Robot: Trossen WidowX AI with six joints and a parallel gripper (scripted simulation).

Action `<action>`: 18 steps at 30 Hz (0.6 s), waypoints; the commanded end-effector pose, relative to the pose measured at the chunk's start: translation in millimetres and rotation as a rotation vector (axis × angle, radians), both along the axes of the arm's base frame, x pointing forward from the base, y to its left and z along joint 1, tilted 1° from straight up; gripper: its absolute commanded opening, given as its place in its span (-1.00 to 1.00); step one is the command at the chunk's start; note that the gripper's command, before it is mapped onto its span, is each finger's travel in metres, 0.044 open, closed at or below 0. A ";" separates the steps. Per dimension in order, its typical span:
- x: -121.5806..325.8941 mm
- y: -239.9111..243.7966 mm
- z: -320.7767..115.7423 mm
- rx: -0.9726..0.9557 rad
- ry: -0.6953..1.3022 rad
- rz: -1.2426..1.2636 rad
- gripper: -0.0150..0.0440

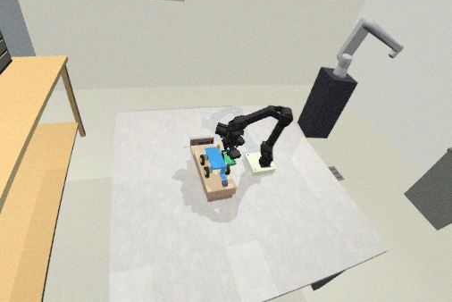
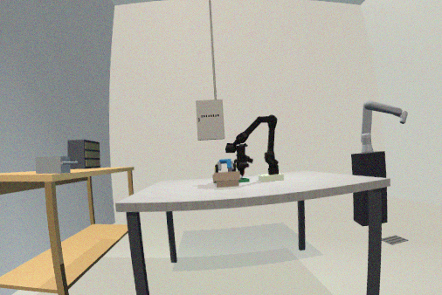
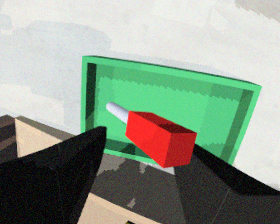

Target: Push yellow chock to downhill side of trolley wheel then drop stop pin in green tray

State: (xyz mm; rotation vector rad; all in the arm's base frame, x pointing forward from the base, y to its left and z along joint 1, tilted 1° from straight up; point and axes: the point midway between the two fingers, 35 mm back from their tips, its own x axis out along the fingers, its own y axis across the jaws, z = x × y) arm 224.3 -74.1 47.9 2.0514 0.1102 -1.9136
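Note:
The stop pin [image 3: 158, 137] has a red head and a grey shaft; it is tilted between my fingers, its head close to the right finger, its shaft over the green tray [image 3: 248, 120] [image 1: 231, 162] [image 2: 245, 180]. Whether its shaft touches the tray is unclear. My gripper [image 3: 140, 138] [image 1: 234, 155] [image 2: 243, 175] is partly open, low at the tray, not clamped on the pin. The blue trolley [image 1: 216, 157] [image 2: 225, 161] stands on the wooden ramp [image 1: 219, 183] [image 2: 227, 176]. The chock's orange handle [image 1: 219, 146] shows by the trolley's far end; its wheel contact is hidden.
The ramp's raised end board [image 1: 202, 141] is at its far end. The tray lies between the ramp and the arm's pale base plate [image 1: 252, 163] [image 2: 271, 178]. The ramp's edge [image 3: 111, 207] runs close under my fingers in the wrist view.

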 end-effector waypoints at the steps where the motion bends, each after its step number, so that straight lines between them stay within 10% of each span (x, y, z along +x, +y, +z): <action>1: -1.0 2.1 -2.0 -0.003 0.001 -0.005 0.15; 18: -2.9 10.5 -8.4 -0.002 0.001 -0.005 0.15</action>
